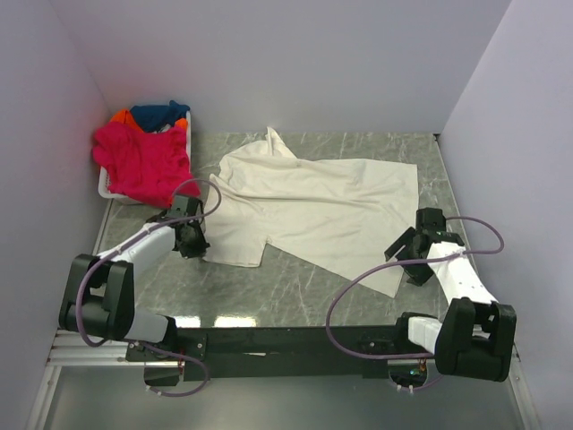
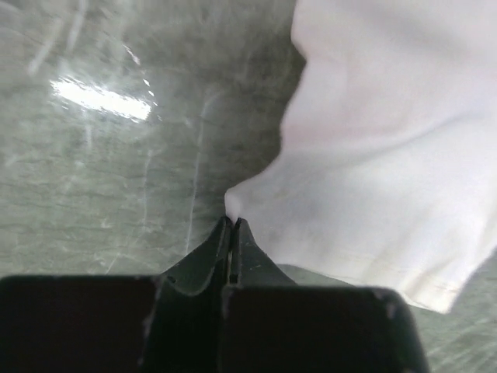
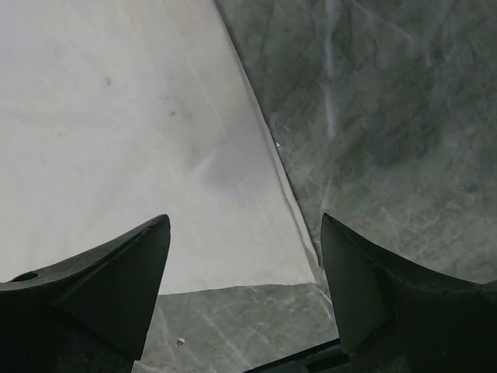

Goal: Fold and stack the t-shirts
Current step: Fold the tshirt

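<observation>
Here, my left gripper [image 2: 233, 227] is pressed closed, pinching the sleeve edge of the large cream cloth t-shirt [image 1: 322, 210], which lies rumpled across the grey marbled table [image 1: 295, 291]. My right gripper [image 3: 244, 221] is spread wide over its hem corner, holding nothing. The bright magenta t-shirt [image 1: 143, 163], dark blue t-shirt [image 1: 159, 114] and orange t-shirt [image 1: 119, 116] are heaped in the white plastic basket [image 1: 105, 190], far left.

Left arm extended forward, end effector [image 2: 233, 224] clamped shut on cream t-shirt [image 2: 373, 155] edge. Right arm bent, end effector [image 3: 245, 225] spread wide, angled downward.
</observation>
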